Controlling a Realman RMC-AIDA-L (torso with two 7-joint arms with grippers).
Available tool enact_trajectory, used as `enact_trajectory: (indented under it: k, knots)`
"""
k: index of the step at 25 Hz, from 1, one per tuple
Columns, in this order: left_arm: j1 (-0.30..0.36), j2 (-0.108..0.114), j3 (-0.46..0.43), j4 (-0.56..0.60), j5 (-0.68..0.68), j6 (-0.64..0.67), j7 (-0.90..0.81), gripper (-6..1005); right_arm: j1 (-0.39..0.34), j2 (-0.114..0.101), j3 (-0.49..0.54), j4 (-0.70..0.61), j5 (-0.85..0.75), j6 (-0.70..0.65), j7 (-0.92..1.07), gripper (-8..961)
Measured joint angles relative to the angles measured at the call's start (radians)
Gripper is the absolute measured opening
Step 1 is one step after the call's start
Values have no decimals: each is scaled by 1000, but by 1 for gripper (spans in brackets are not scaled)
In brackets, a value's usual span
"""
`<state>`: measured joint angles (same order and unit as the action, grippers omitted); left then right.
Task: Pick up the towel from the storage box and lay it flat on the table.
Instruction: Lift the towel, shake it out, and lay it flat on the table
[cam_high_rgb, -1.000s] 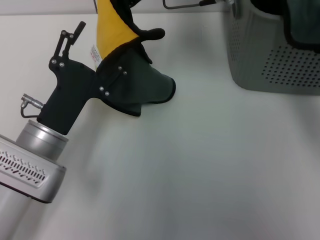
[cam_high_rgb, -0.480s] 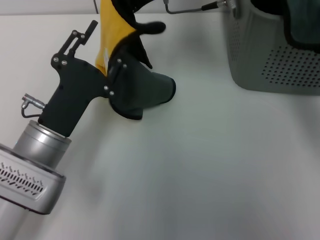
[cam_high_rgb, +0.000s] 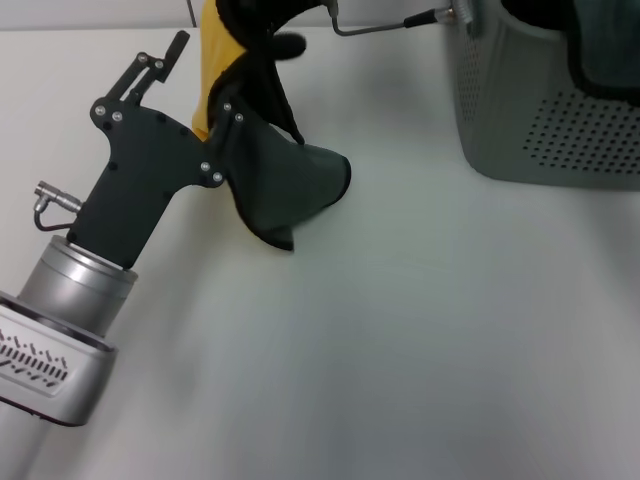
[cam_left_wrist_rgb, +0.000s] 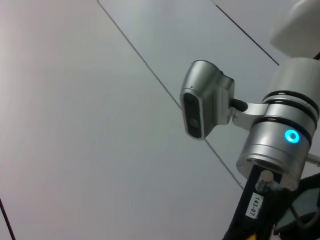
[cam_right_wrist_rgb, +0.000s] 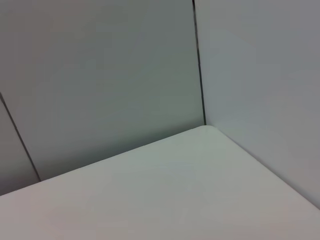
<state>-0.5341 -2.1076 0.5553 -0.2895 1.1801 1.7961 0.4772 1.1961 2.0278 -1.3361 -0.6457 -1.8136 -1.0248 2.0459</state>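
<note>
The towel (cam_high_rgb: 285, 180), dark grey-green with a yellow reverse (cam_high_rgb: 215, 60), hangs from the top edge of the head view, and its lower fold rests on the table (cam_high_rgb: 400, 330). My right gripper (cam_high_rgb: 255, 25) shows only as black parts at the top edge, shut on the towel's upper part. My left gripper (cam_high_rgb: 205, 78) reaches in from the lower left, open. One finger (cam_high_rgb: 165, 58) stands free and the other lies against the towel's left edge, with the yellow side between them. The storage box (cam_high_rgb: 540, 110) stands at the back right.
A lighter teal cloth with a black edge (cam_high_rgb: 605, 45) lies in the box. A thin metal cable (cam_high_rgb: 380, 25) runs from the right arm toward the box. The left wrist view shows the right arm's silver wrist (cam_left_wrist_rgb: 280, 145) before grey wall panels.
My left gripper has moved up and in against the towel's left edge. The towel's lower fold has shifted slightly away from it.
</note>
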Motion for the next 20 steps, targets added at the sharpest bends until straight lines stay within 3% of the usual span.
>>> enact_trajectory:
  k: [20]
  knots:
    - [-4,0,-13,13,40,-31,-54,258,2,0,-18,3,22,0,-29,0]
